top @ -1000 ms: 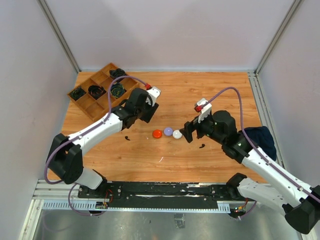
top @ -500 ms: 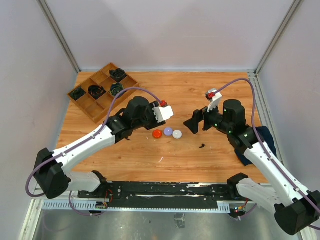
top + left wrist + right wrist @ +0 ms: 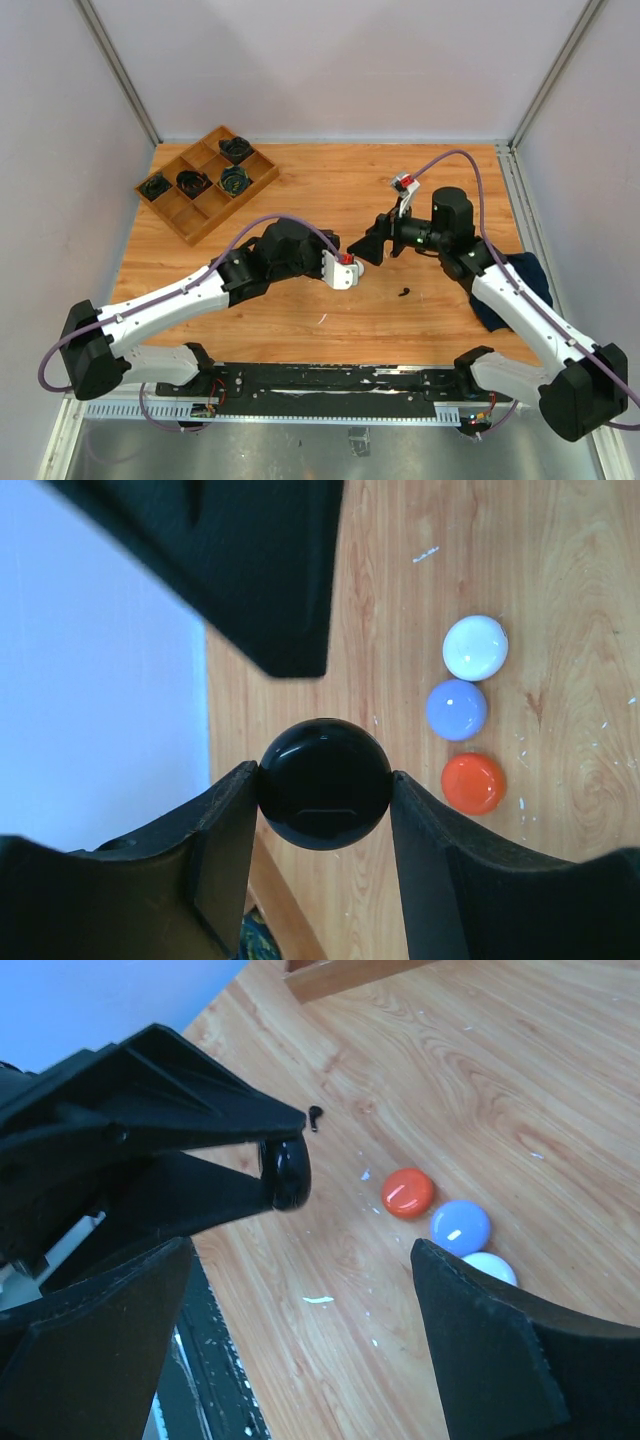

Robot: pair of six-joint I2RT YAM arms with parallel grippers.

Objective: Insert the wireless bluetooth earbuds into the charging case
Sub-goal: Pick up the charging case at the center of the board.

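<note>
My left gripper is shut on a glossy black round charging case and holds it above the table. In the right wrist view that case shows edge-on between the left fingers. Facing it from the right, my right gripper stands open and holds nothing; it is also in the top view. One tiny black earbud lies on the wood below the right arm. A second black earbud lies beyond the held case.
White, pale purple and orange round cases lie in a row on the wood. A wooden tray of coiled black cables stands at the back left. A dark blue cloth lies at the right edge.
My left arm has swung right and toward the near edge with the black case, covering the coloured cases in the top view. My right gripper rose and turned to face the case.
</note>
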